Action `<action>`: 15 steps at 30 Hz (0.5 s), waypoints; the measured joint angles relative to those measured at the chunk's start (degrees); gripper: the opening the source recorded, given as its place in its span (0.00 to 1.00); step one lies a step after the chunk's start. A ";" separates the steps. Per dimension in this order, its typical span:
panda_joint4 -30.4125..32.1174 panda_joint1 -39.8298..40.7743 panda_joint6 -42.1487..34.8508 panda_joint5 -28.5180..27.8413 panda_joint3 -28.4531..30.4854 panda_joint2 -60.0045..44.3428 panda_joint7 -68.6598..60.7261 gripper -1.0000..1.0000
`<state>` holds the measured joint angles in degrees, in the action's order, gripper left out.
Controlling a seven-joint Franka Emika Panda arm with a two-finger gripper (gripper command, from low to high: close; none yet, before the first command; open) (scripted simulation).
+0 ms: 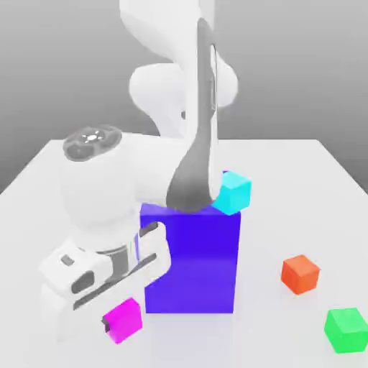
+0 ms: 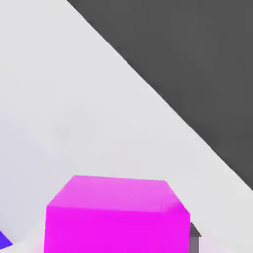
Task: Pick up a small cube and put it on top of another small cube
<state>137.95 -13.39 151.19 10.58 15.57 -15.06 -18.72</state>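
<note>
White desk (image 1: 316,187) filled the scene under a plain grey backdrop, its far edge running level behind the white robot arm (image 1: 180,79). Near the middle stood a big purple-blue block (image 1: 192,262), with a cyan cube (image 1: 232,192) resting on its top corner toward the exterior view's right. The arm bent down in front of the block on the exterior view's left, and its end effector (image 1: 109,327) was clamped on the small magenta cube (image 1: 123,320), just beside the block's lower front corner. Whether that cube touched the desk could not be told. In the hand view the magenta cube (image 2: 116,215) sat close, with a dark fingertip (image 2: 194,236) against one side and bare white desk stretching beyond to a diagonal edge. Toward the exterior view's right, open desk lay between the block and an orange-red cube (image 1: 300,274). The small green cube (image 1: 346,330) sat near the front edge, well apart from the magenta one.
</note>
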 joint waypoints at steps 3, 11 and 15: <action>-0.49 -5.48 -1.13 -2.14 -2.86 0.96 3.47 0.00; -3.37 -19.51 -0.39 -7.93 -11.66 -1.50 12.75 0.00; -4.49 -21.11 2.65 -8.28 -12.77 -5.50 13.56 1.00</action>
<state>133.46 -34.50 153.84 2.30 2.80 -20.56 -5.16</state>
